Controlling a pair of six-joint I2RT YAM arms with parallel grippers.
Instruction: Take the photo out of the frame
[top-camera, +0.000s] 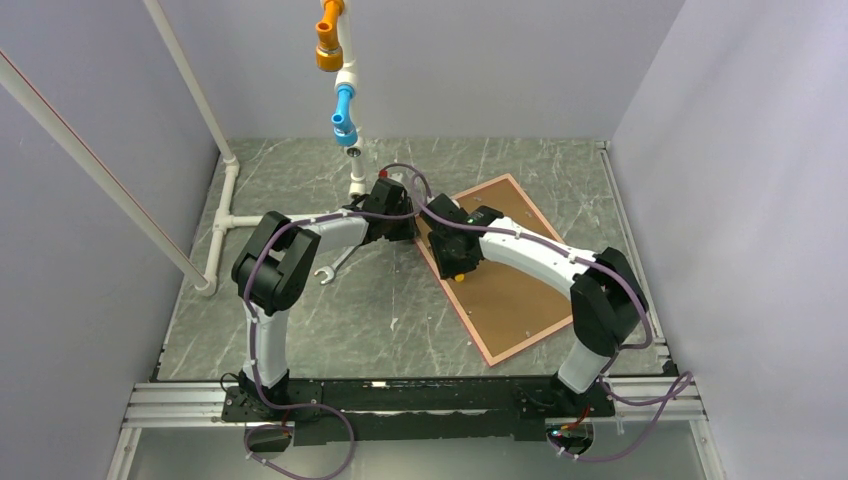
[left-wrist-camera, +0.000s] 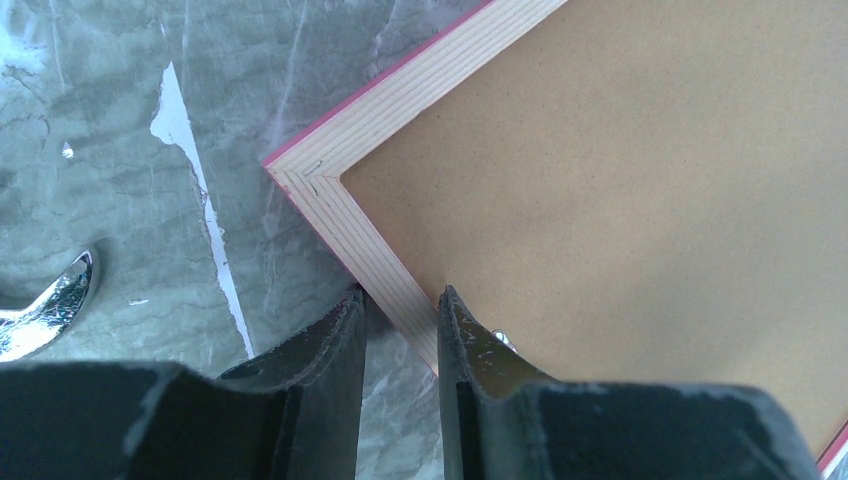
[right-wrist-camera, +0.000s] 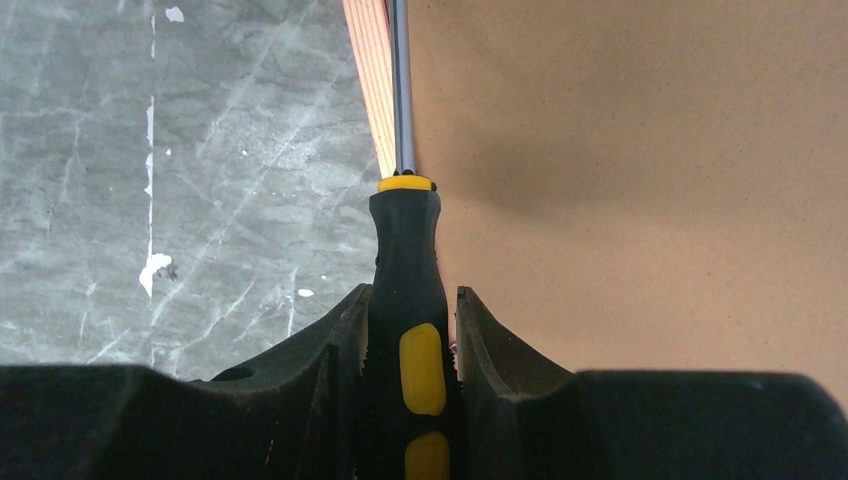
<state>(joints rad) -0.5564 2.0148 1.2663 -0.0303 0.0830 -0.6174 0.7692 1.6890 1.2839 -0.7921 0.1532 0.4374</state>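
The frame (top-camera: 528, 340) lies face down on the table, its brown backing board (top-camera: 505, 285) up and its pink-red edge showing. The photo is hidden under the board. My left gripper (top-camera: 403, 226) is at the frame's far left corner. In the left wrist view its jaws (left-wrist-camera: 400, 300) stand close together astride the pale wooden frame border (left-wrist-camera: 330, 205). My right gripper (top-camera: 452, 255) is shut on a black-and-yellow screwdriver (right-wrist-camera: 408, 290). The screwdriver's steel shaft (right-wrist-camera: 400, 90) lies along the seam between border and board.
A silver wrench (top-camera: 335, 264) lies on the marble table left of the frame; it also shows in the left wrist view (left-wrist-camera: 45, 310). A white pipe structure (top-camera: 225, 200) stands at the back left, with orange (top-camera: 329, 45) and blue (top-camera: 344, 110) fittings hanging above.
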